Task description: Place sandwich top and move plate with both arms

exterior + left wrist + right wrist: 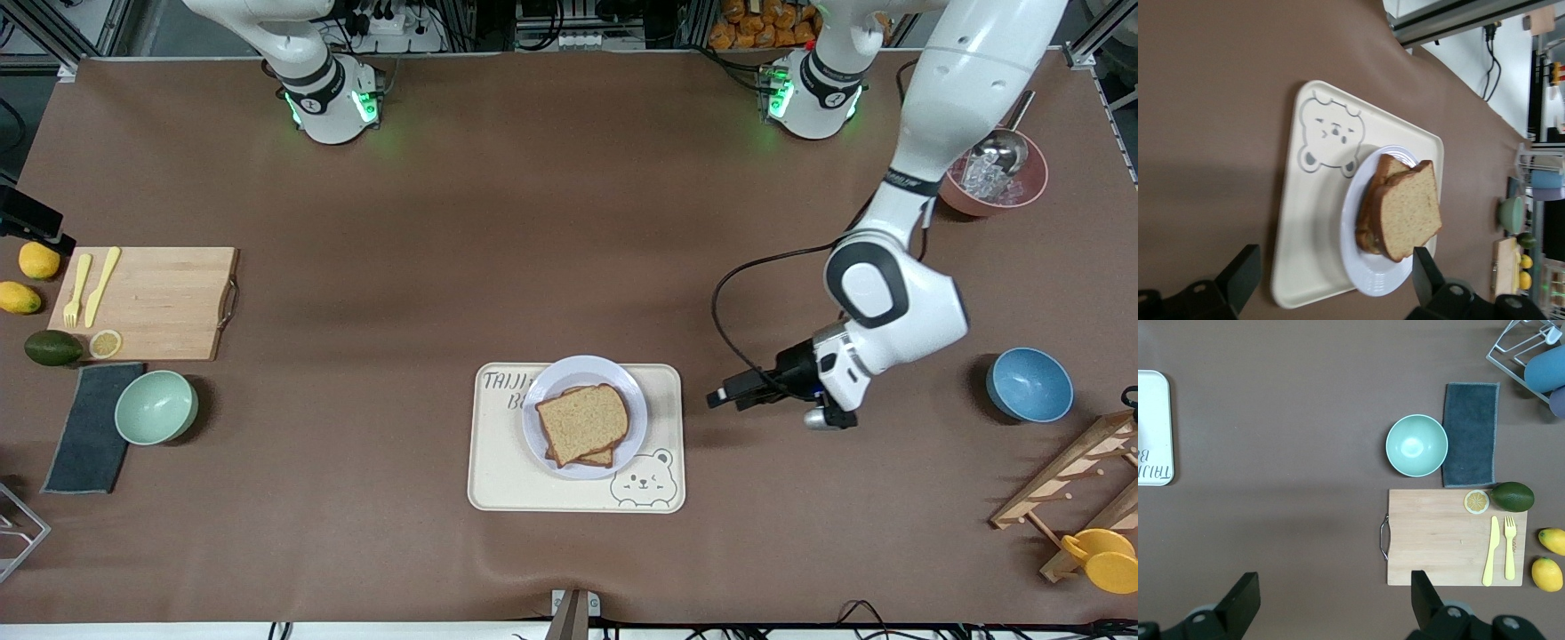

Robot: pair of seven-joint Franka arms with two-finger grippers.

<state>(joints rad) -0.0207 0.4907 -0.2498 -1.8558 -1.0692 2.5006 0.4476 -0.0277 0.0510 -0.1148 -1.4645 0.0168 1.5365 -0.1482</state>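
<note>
The right gripper waits high over bare table, fingers wide and empty; the sandwich top sits on the stack on the plate in the tray; the left gripper hovers beside the tray, spread wide, holding nothing

Sandwich top on lavender plate
</note>
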